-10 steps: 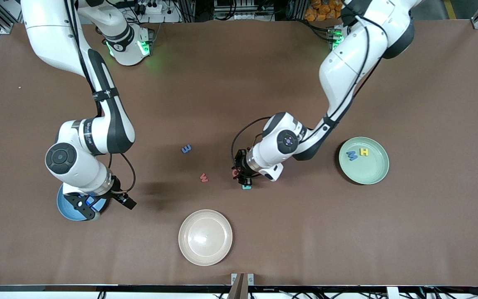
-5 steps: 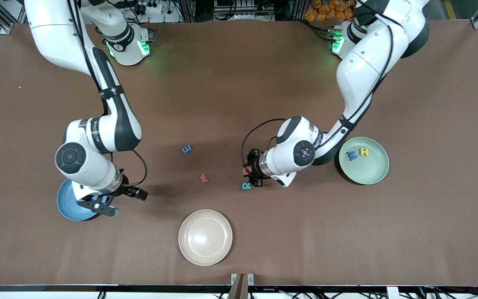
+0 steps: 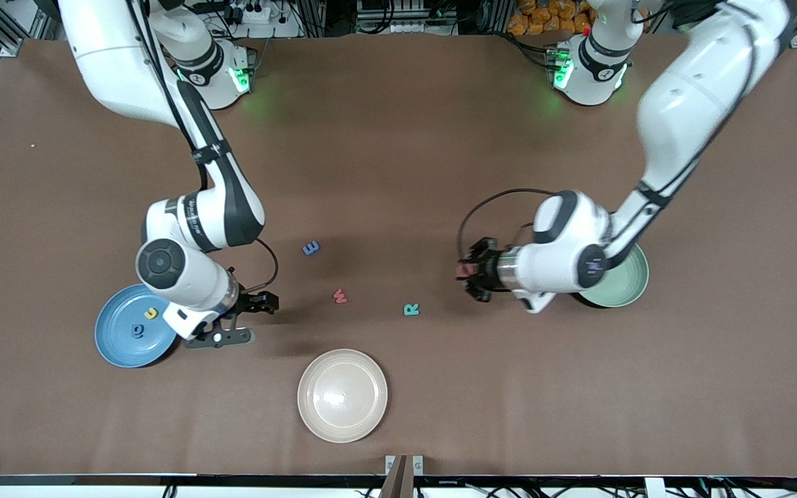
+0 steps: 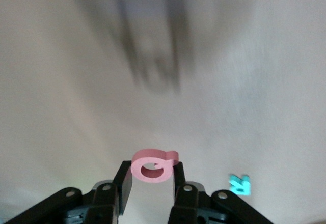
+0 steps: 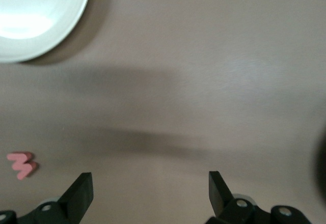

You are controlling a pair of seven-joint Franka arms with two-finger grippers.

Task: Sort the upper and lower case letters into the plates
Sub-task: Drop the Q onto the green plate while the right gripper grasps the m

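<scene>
Over bare tabletop, left gripper (image 4: 152,179) jaws pinching pink letter (image 4: 153,165) flat; right gripper (image 5: 151,191) jaws spread.

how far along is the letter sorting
Partway. Done: two letters lie in the blue plate. In hand: the left hand is shut on a pink letter, near the green plate. The right hand is open over the table beside the blue plate. Left: the blue letter, red letter and teal R.
</scene>
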